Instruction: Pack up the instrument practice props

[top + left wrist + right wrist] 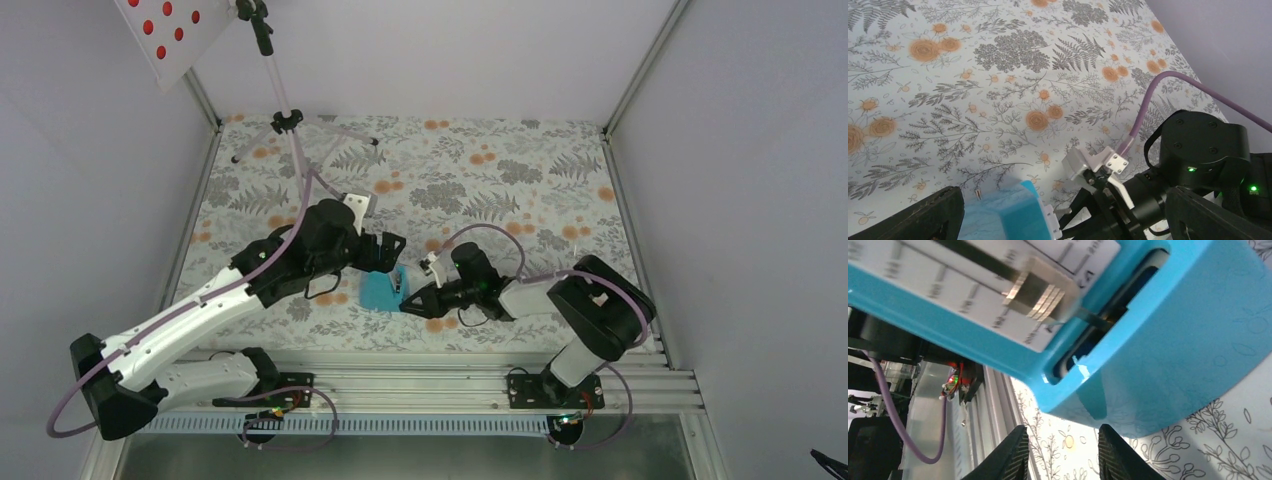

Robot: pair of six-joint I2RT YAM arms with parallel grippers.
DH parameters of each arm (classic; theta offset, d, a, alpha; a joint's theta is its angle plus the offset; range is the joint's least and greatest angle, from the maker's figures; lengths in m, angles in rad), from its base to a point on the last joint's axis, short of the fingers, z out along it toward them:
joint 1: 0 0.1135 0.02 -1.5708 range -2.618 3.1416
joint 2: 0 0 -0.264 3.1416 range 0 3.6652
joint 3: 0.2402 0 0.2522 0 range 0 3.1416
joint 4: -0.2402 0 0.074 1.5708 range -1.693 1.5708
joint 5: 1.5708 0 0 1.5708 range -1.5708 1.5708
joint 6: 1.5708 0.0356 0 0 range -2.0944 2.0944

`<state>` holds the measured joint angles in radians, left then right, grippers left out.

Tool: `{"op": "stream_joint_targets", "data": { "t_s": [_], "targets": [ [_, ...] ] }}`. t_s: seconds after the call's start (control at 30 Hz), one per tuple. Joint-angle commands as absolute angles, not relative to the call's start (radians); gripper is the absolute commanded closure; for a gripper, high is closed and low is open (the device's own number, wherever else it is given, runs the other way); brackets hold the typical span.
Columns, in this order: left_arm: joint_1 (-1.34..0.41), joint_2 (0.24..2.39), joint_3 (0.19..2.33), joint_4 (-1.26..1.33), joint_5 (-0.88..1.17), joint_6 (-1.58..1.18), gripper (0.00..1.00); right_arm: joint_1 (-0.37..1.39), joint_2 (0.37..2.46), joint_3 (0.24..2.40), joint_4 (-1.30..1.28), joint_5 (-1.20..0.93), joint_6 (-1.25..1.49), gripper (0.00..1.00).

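Observation:
The turquoise metronome (378, 292) lies on the floral cloth at the middle front. My left gripper (388, 266) is open well above it. In the left wrist view its wide-apart fingers (923, 217) straddle the metronome (1003, 215), which lies near the left finger without being clamped. My right gripper (408, 298) is open, pointing left at the metronome's side. In the right wrist view the metronome (1168, 340) and its scale and pendulum weight (1040, 295) sit just beyond the fingertips (1010, 455). The silver tripod music stand (285, 120) stands at the back left. Red shows through the holes of its pale desk (165, 30).
Grey walls close the cell on the left, back and right, with metal posts (640, 65) at the back corners. A metal rail (440, 372) runs along the front edge by the arm bases. The stand's tripod legs (340, 132) spread over the cloth's back left.

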<state>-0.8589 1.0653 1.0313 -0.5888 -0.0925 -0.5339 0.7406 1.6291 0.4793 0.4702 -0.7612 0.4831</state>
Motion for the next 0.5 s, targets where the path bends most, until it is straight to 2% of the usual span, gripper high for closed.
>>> {"op": "stream_joint_targets", "data": {
  "t_s": [0.0, 0.17, 0.37, 0.47],
  "targets": [
    [-0.85, 1.032, 1.018, -0.629, -0.04, -0.518, 0.0, 0.746, 1.526, 0.436, 0.511, -0.729, 0.491, 0.66],
    [-0.85, 1.012, 0.965, -0.657, -0.026, -0.536, 0.0, 0.698, 1.35, 0.37, 0.393, -0.683, 0.472, 0.58],
    [-0.85, 0.989, 0.891, -0.632, -0.019, -0.508, 0.0, 0.669, 1.061, 0.301, 0.244, -0.611, 0.485, 0.39],
    [-0.851, 0.988, 0.889, -0.627, -0.019, -0.485, 0.1, 0.667, 0.953, 0.312, 0.142, -0.575, 0.489, 0.28]
  ]
}}
